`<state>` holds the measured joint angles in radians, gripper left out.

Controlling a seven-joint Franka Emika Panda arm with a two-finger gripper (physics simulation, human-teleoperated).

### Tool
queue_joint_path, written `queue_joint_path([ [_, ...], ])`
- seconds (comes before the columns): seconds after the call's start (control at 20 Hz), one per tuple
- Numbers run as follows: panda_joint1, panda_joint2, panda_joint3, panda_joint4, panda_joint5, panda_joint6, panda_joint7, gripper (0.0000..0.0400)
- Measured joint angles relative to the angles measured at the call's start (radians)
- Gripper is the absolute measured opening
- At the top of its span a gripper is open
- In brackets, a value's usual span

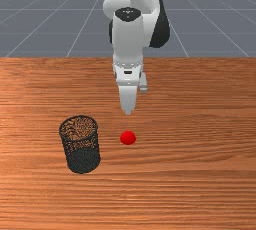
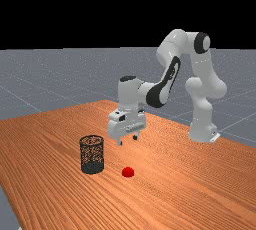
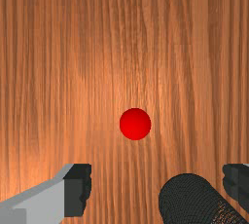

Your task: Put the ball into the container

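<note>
In the far view the gripper [image 2: 127, 140] hangs above the table, its two fingertips apart. The red ball [image 2: 128, 172] lies on the wood below fingertip height. In the wrist view the gripper [image 3: 156, 184] is open with a wide gap, and the ball [image 3: 135, 124] shows beyond the line of the fingertips. The front view has the ball [image 1: 128, 138] below the hand's tip in the picture, touching nothing but the table. A black mesh container [image 1: 80, 145] stands upright to the ball's left there, apart from it.
The orange-brown table [image 1: 200, 149] reaches out on both sides of the ball and container. In the far view, the container [image 2: 92, 155] rises left of the gripper, its open rim close to fingertip height in the picture.
</note>
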<state>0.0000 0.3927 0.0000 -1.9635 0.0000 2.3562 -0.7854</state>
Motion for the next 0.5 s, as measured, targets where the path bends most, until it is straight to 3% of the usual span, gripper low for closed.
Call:
queue_joint_path([
  [0.05,0.0,0.0,0.0,0.0,0.0,0.0,0.0,0.0243],
  [0.1,0.0,0.0,0.0,0.0,0.0,0.0,0.0,0.0148],
  [0.15,0.0,0.0,0.0,0.0,0.0,0.0,0.0,0.009],
  [0.25,0.0,0.0,0.0,0.0,0.0,0.0,0.0,0.0033],
  [0.3,0.04,0.011,-0.037,0.018,-0.089,-0.015,0.079,0.0177],
  [0.35,0.032,0.018,-0.029,0.029,-0.071,-0.015,0.062,0.0265],
  [0.45,0.028,0.018,-0.031,0.029,-0.07,-0.013,0.052,0.035],
  [0.5,0.003,0.032,-0.009,0.053,-0.017,-0.047,0.005,0.037],
])
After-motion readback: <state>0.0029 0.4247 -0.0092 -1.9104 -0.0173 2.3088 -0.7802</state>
